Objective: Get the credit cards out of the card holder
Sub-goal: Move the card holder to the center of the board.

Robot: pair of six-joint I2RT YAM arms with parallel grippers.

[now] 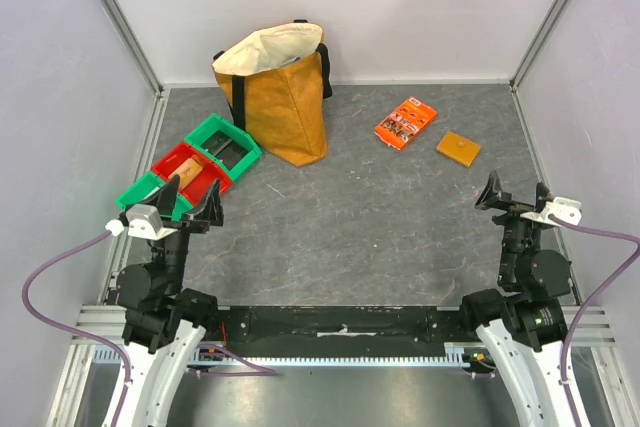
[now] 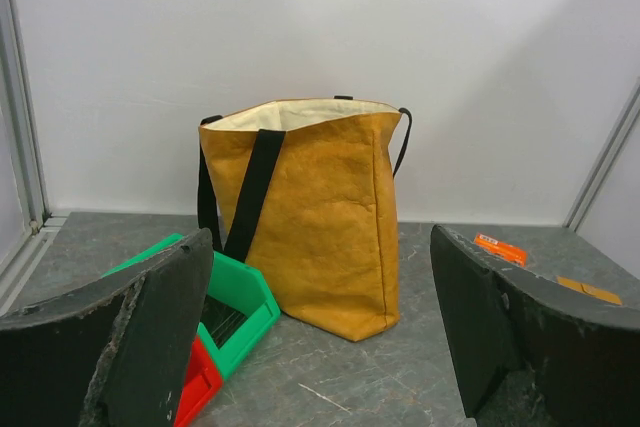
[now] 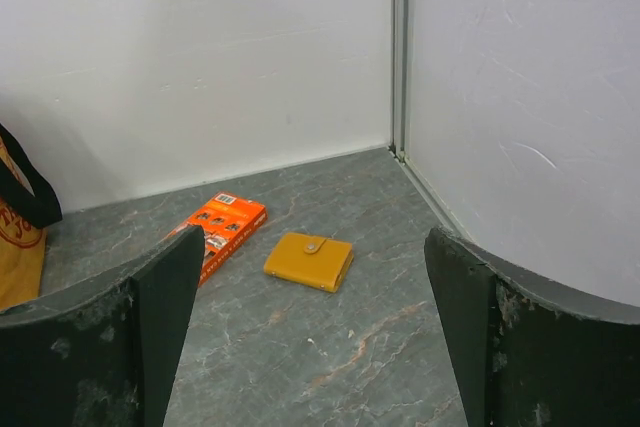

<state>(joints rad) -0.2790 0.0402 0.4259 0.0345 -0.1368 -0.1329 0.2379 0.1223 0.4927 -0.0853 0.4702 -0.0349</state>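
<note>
Top external view: grey marbled tabletop [image 1: 370, 237], boxed in by white wall panels w/ aluminium corner posts. Card holder [image 1: 458, 149] lies flat and shut (snap tab on top, per right wrist cam) at approx 2 o'clock on the table. An orange packet [image 1: 405, 123] sits near it at its 10 o'clock, not touching. Tan tote bag [image 1: 278, 95] stands upright at 11 o'clock. Green and red bins [image 1: 200, 128] sit at 9 o'clock, just beside the bag. Left gripper [image 1: 192, 202] and right gripper [image 1: 515, 195] both have jaws spread wide w/ nothing held. They sit at 9 and 3 o'clock, clear of the holder.
</note>
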